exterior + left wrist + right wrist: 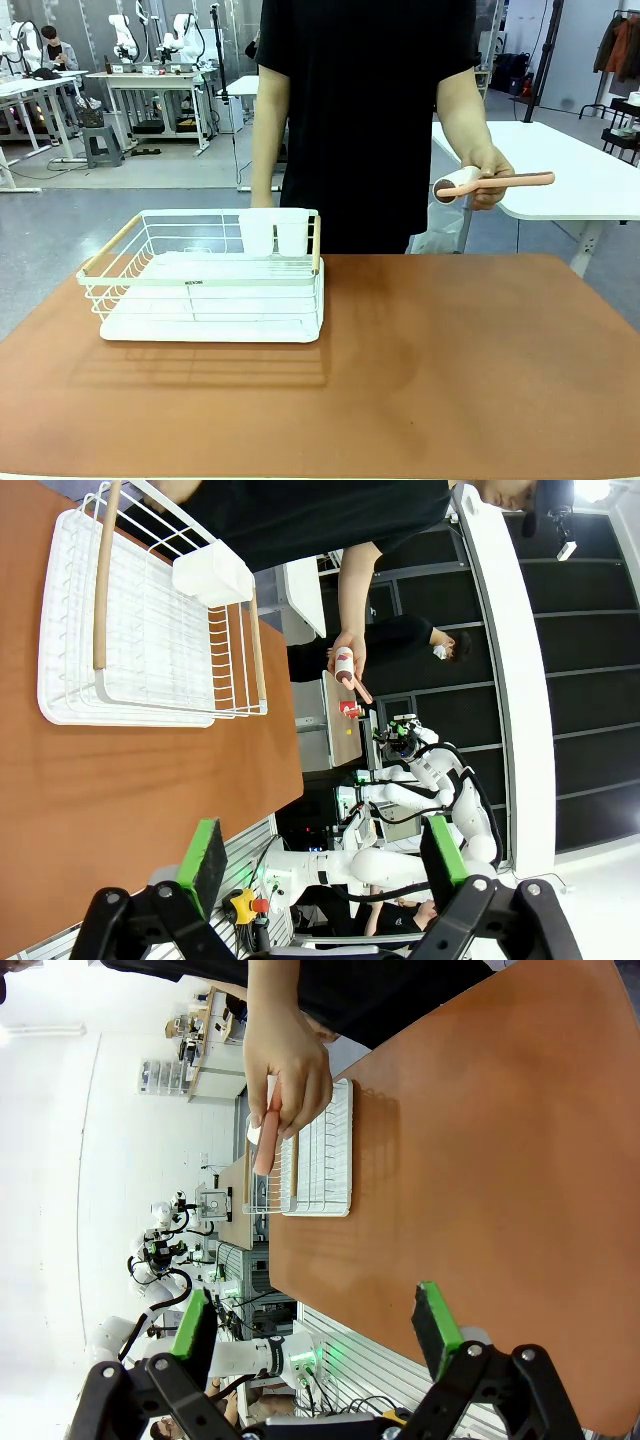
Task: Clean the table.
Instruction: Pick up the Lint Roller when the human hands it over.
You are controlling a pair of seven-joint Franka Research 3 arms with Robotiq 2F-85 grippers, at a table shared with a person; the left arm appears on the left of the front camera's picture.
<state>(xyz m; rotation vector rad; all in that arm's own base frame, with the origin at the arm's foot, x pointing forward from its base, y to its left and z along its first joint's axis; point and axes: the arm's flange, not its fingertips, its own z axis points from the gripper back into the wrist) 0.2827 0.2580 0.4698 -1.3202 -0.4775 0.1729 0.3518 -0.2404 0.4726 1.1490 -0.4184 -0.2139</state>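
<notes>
Closest to the left wrist camera, the left gripper (325,852) hangs clear of the bench (100,780). Its two fingers (205,858) are spread wide, green pads facing each other, with nothing between them. The terracotta bench top fills that view from 7 to 11 o'clock, away from the fingers. A white wire dish rack (60,630) stands on it at 10 o'clock, well apart from them.

From the front, the bench (450,380) spans the whole lower half. The dish rack (200,283) sits toward 9 o'clock on its white tray, with a wooden handle at each end. A white cup holder (275,232) hangs on the rack's far rim at about 1 o'clock. A person in a black short-sleeved shirt stands at 12 o'clock, at the far edge. One arm hangs straight down beside the rack's far rim. The other forearm is bent forward toward 2 o'clock, and its hand (488,182) grips a lint roller (525,180). The roller is held level in the air, clear of the bench top, with the white roll toward the body and the pink handle pointing to 3 o'clock.

In the right wrist view, the right gripper (312,1325) also has its fingers (437,1328) spread wide and empty. The bench (500,1160) runs from 12 to 5 o'clock beyond them, untouched. The hand (290,1070) with the lint roller (265,1145) shows at 11 o'clock, well away from the fingers, and the dish rack (325,1150) is just beside it.
</notes>
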